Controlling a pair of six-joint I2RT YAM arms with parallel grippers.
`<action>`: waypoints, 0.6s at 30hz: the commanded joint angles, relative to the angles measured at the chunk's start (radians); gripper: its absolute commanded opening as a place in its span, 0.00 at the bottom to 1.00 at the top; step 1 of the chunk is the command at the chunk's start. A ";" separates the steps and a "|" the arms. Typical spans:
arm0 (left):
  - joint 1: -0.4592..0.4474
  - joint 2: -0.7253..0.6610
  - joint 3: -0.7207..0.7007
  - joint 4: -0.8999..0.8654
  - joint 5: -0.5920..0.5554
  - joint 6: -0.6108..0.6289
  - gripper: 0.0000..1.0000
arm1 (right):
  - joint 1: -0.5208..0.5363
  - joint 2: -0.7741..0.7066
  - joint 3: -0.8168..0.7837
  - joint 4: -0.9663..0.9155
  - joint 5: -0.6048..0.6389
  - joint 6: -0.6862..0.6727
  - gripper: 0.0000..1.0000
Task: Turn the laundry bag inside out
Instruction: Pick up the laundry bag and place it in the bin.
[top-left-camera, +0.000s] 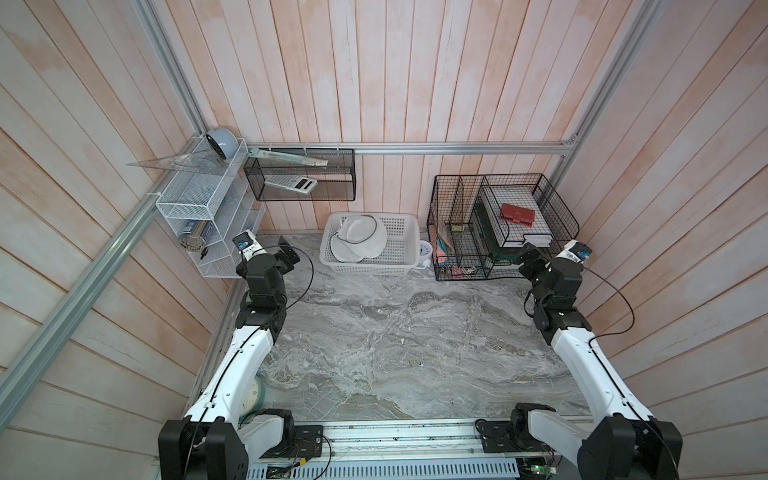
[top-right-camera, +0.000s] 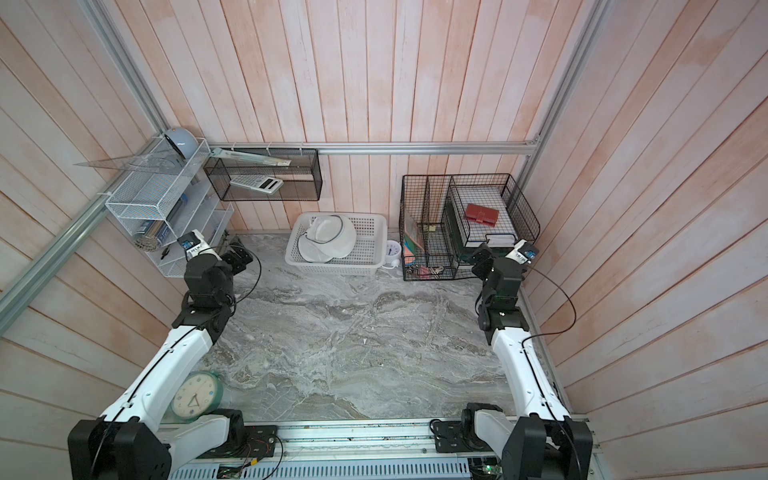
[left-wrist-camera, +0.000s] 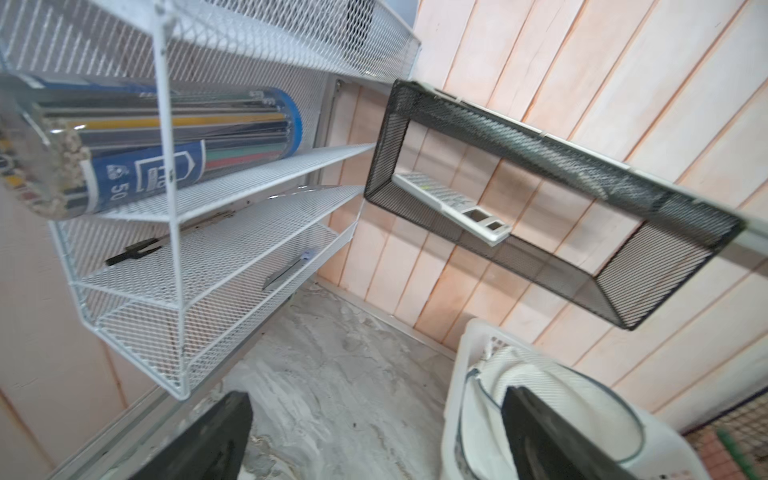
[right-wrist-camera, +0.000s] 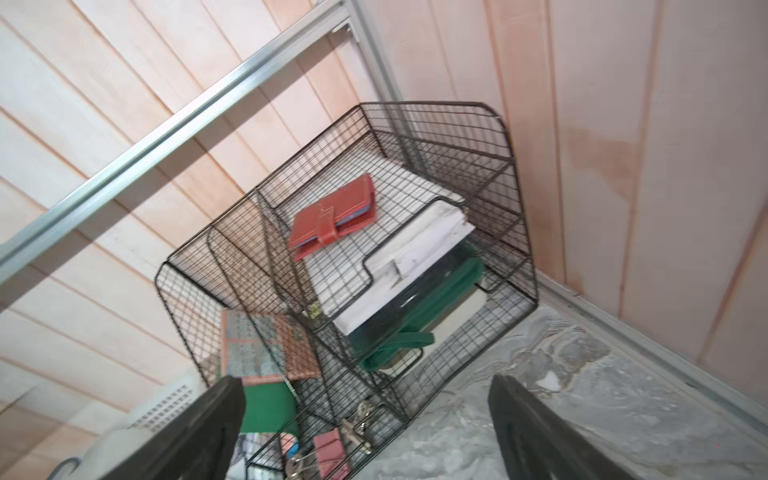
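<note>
The laundry bag (top-left-camera: 360, 239) lay crumpled in the white basket (top-left-camera: 401, 249) by the back wall (top-left-camera: 374, 83). The left gripper (left-wrist-camera: 374, 401) and right gripper (right-wrist-camera: 365, 386) stood wide open and empty, both apart from the bag.

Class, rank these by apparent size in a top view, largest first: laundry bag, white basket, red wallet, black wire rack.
1. black wire rack
2. white basket
3. laundry bag
4. red wallet

White arms (top-left-camera: 245, 361), black joints (top-left-camera: 262, 276), thin black cables (top-left-camera: 312, 268)
</note>
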 joint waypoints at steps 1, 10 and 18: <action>0.006 0.053 0.063 -0.295 0.118 -0.094 1.00 | 0.085 0.091 0.157 -0.233 -0.085 -0.031 0.98; 0.008 0.123 0.098 -0.347 0.198 -0.193 1.00 | 0.484 0.611 0.774 -0.497 0.079 -0.227 0.98; 0.017 0.146 0.160 -0.456 0.262 -0.246 1.00 | 0.616 1.128 1.478 -0.758 0.093 -0.251 0.93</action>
